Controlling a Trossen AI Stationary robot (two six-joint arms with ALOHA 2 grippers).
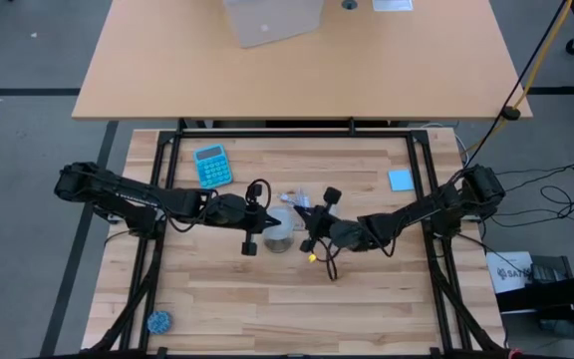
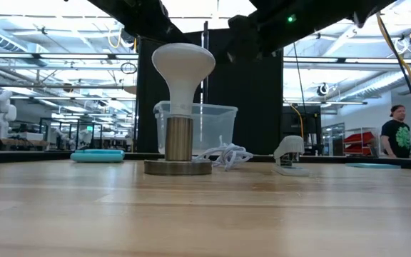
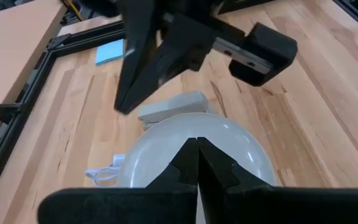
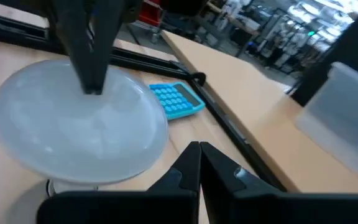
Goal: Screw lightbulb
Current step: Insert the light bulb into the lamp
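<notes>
White lightbulb standing up in the round socket, clear box behind the lightbulb, left gripper and right gripper above the lightbulb, fingers pressed together, holding nothing

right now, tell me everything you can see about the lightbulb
The lightbulb is a white, matte flood bulb with a rounded dome on top, narrowing to a neck. It stands upright in a metallic cylindrical socket on a round base disc, mid-table beside a coiled white cord. Both shut hands hover just above it; neither visibly touches it.
</notes>
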